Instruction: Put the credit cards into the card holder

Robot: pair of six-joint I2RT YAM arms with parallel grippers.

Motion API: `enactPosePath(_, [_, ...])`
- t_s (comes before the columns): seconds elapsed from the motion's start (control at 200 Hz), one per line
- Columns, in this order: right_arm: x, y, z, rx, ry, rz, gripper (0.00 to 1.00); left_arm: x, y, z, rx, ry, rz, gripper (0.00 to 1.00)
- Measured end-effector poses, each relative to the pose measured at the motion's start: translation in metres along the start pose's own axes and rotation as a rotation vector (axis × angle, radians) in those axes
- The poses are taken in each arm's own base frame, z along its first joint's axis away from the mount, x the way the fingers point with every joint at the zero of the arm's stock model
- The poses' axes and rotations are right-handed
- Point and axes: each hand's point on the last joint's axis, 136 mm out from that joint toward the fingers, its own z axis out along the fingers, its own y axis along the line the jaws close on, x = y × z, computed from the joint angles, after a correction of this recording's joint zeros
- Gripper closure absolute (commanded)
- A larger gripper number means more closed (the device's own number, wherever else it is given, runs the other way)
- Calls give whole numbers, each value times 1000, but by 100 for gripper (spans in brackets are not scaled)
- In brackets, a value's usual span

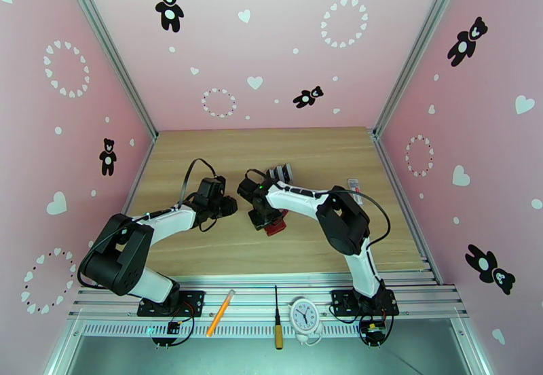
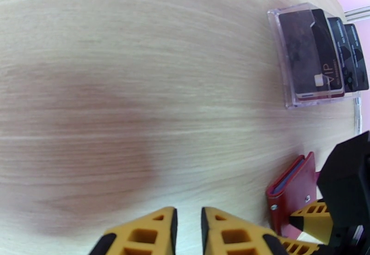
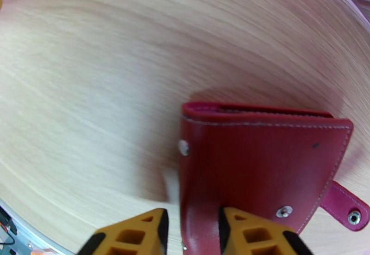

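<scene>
Readable in gold on the front one of the cards [image 2: 314, 57]: "VIP" (the smaller lines beside it too fine to read). All of them dark, upright in a clear stand [image 2: 278, 43] toward the middle of the bench [image 1: 203, 159], beyond both arms.

Just in front of the stand, nearer the arms, the folded red wallet [image 3: 263, 159], lying on the wood with its snap tab sticking out at one side. Inside the fold a bluish-grey strip, card or pocket not clear.

Over it the right fingers [image 3: 249, 235], spread, with the wallet's near edge between them: one finger against the leather, the other with a pale gap to it. Just beside the wallet the left fingers [image 2: 152, 233], a little apart with a narrow slit, nothing between, over bare wood.

Very little room between the two arms. Wide free wood left of the stand and toward the back wall.

On the metal rail [image 1: 407, 288] at the near edge: orange pencil [image 1: 220, 312], screwdriver [image 1: 277, 329], small white clock [image 1: 304, 315].
</scene>
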Motion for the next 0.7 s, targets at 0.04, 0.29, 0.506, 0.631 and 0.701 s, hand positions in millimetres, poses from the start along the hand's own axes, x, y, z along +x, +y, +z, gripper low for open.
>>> enactPosePath(0.04, [0,1,-1,-4,-2,0,58,0,-1,0,3,2,0,76])
enactPosePath(0.29, [-3,3,-7,-35,-30,-14,54,0,-3,3,21,2,2,75])
enactPosePath(0.506, [-17,-3,-42,-66,-130,-21,55,2,-6,1,21,9,7,73])
enactPosePath(0.631, [-21,-19,-71,-77,-202,-9,58,10,-20,-4,32,30,31,68])
enactPosePath(0.701, [-19,-33,-80,-75,-225,4,62,13,-32,-5,48,41,48,66])
